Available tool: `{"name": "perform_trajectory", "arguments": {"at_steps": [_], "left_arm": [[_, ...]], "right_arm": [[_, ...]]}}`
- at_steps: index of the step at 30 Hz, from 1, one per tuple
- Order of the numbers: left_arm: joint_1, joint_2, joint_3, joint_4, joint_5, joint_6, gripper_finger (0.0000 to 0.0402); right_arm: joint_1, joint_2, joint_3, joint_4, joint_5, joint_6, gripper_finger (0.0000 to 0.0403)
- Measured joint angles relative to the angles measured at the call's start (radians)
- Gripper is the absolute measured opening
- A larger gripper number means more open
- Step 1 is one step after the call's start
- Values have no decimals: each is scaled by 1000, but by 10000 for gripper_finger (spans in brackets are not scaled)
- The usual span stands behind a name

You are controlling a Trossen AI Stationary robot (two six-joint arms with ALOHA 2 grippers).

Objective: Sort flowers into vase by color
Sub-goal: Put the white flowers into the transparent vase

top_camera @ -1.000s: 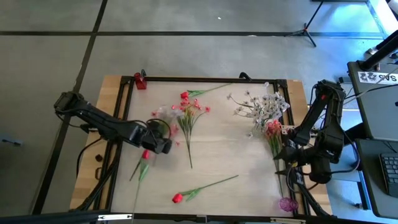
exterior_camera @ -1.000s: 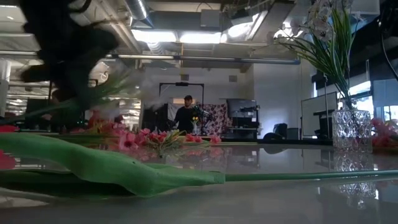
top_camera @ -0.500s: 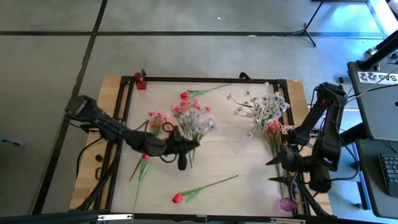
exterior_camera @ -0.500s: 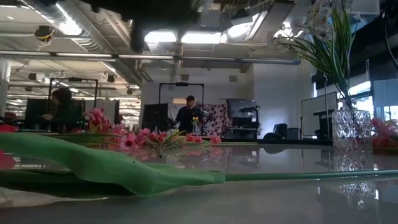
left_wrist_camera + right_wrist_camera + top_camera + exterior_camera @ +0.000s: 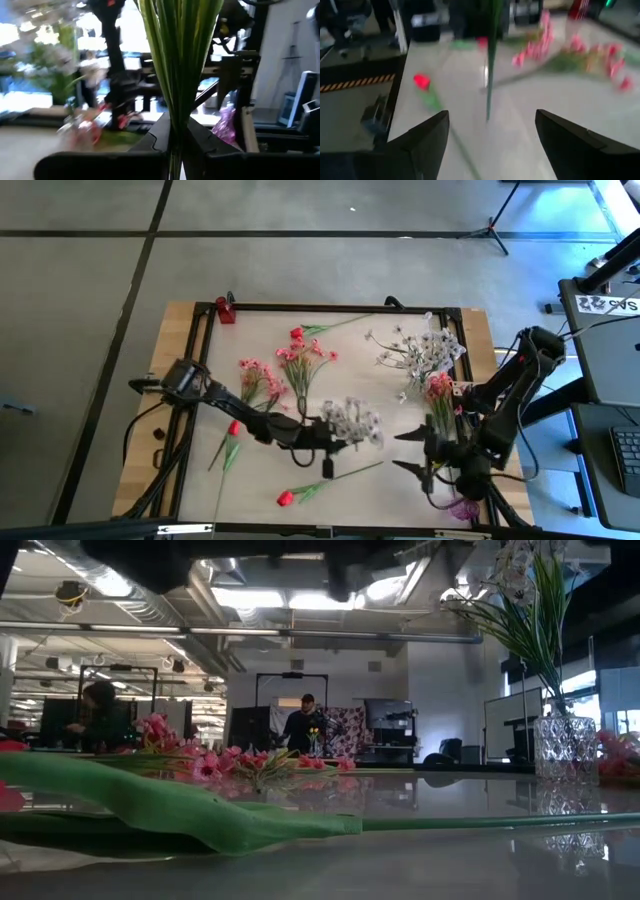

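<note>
From above, the left gripper (image 5: 325, 442) sits near the middle of the frame, well above the pale counter (image 5: 380, 395), clamped on the stems of a white spray (image 5: 352, 420) whose blossoms fan out toward the right. The right gripper (image 5: 408, 450) reaches in from the lower right of the frame with its two fingers spread wide and nothing between them, just beside those white blossoms. Pink sprays (image 5: 262, 380) lie at the upper left of the counter, and a second bunch (image 5: 305, 363) lies just right of them with a red bud at its top. One red flower (image 5: 228, 442) lies at the left edge and another red flower (image 5: 318, 485) lies along the bottom, below the left gripper. A vase of white blossoms (image 5: 425, 350) stands at the upper right, with a bunch of red and pink flowers (image 5: 440, 395) just below it. In the low view a green stem and leaf (image 5: 200, 815) stretches across the foreground, pink blossoms (image 5: 215, 762) lie behind it, and a glass vase (image 5: 563, 747) with green stems stands at the right; people stand in the room beyond. In the left wrist view the dark fingers (image 5: 160, 137) pinch a bundle of green stems (image 5: 177, 55) that rises upright through the centre. In the right wrist view the open fingers (image 5: 427, 142) frame the counter, with a red bud (image 5: 421, 80) at the left, a thin stem (image 5: 491, 75) hanging in the centre and blurred pink blossoms (image 5: 580, 55) at the upper right.
</note>
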Motion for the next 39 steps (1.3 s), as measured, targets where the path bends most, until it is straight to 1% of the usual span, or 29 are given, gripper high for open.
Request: {"name": "perform_trajectory", "arguments": {"at_steps": [2, 4, 6, 8, 11, 13, 16, 19, 21, 23, 26, 29, 32, 35, 37, 39], "left_arm": [[-4, 24, 42, 2, 22, 24, 18], [-14, 37, 60, 3, 21, 51, 18], [-22, 43, 68, 1, 23, 69, 18], [-27, 43, 77, -4, 27, 71, 18], [-28, 42, 87, -28, 75, 95, 18], [-28, 48, 102, -57, 83, 117, 18], [-27, 68, 124, -61, 91, 156, 18], [-21, 85, 134, -63, 97, 163, 18], [-20, 89, 134, -64, 87, 158, 18], [-21, 89, 134, -62, 83, 155, 18], [-25, 89, 134, -60, 83, 150, 18], [-27, 89, 134, -60, 83, 150, 18], [-21, 89, 134, -67, 73, 139, 21], [-20, 88, 134, -95, 67, 124, 37], [-21, 88, 134, -123, 64, 120, 58], [-32, 84, 134, -168, 14, 106, 81]], "right_arm": [[-28, 11, 0, 98, 40, -120, 296], [-45, 12, 0, 207, 74, -248, 296], [-61, 11, 0, 305, 76, -394, 296], [-81, 11, 0, 380, 53, -515, 296], [-132, 11, 0, 437, -46, -604, 296], [-173, 13, 0, 436, -125, -623, 296], [-232, 35, 0, 473, -195, -669, 296], [-255, 65, 0, 580, -284, -769, 295], [-259, 81, 0, 648, -314, -832, 285], [-257, 91, 0, 687, -316, -877, 264], [-259, 99, 0, 698, -315, -896, 214], [-273, 116, 0, 725, -321, -897, 153], [-278, 119, 0, 728, -349, -895, 90], [-287, 118, 0, 695, -381, -898, 26], [-284, 109, 0, 671, -403, -904, 13], [-275, 92, 0, 674, -391, -905, 17]]}}
